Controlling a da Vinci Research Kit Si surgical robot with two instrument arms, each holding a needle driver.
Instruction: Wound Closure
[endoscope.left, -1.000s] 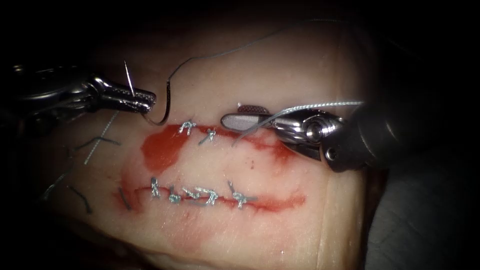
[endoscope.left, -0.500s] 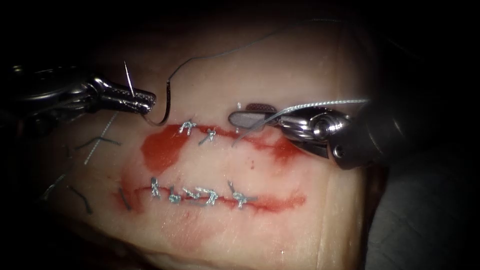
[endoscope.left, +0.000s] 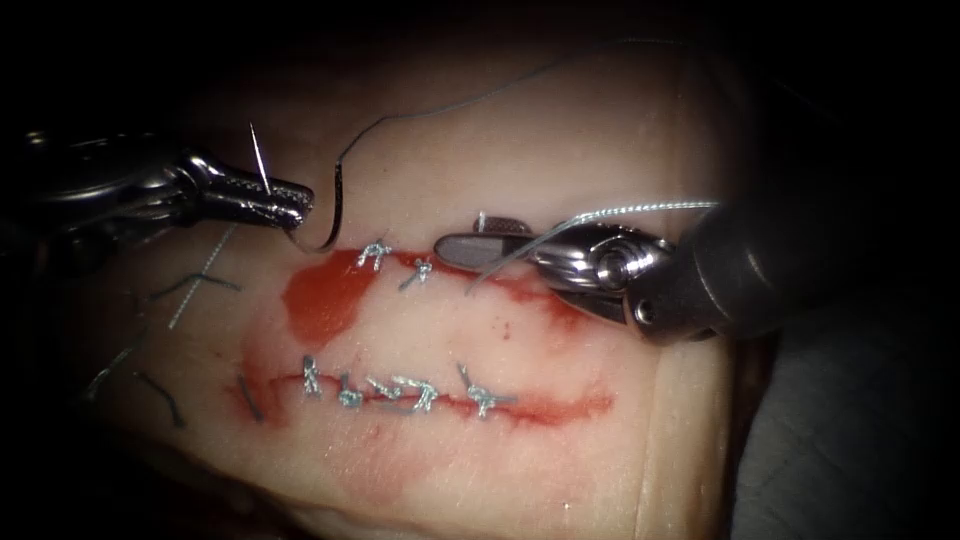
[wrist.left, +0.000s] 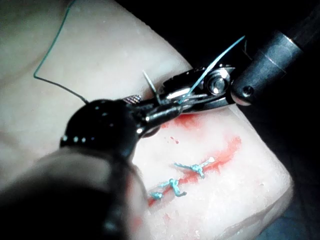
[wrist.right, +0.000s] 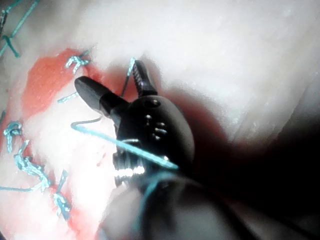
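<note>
Left of the upper cut (endoscope.left: 470, 270), the needle (endoscope.left: 330, 215) and left tool (endoscope.left: 290, 205) block the way. The right tool (endoscope.left: 470, 235) hangs open over its right half. Bare tissue (endoscope.left: 560, 150) lies above.

The left arm's end effector (endoscope.left: 290, 206) reaches in from the endoscope view's left, its shaft nearly level and its two jaws pressed together, clamped on the needle (endoscope.left: 330, 215) near the middle of its curve. The right arm's end effector (endoscope.left: 470, 236) comes in from the right, wrist bent so the tip points left. Its two jaws stand parted, one above the other, with nothing gripped between them. The two tips are well apart.
</note>
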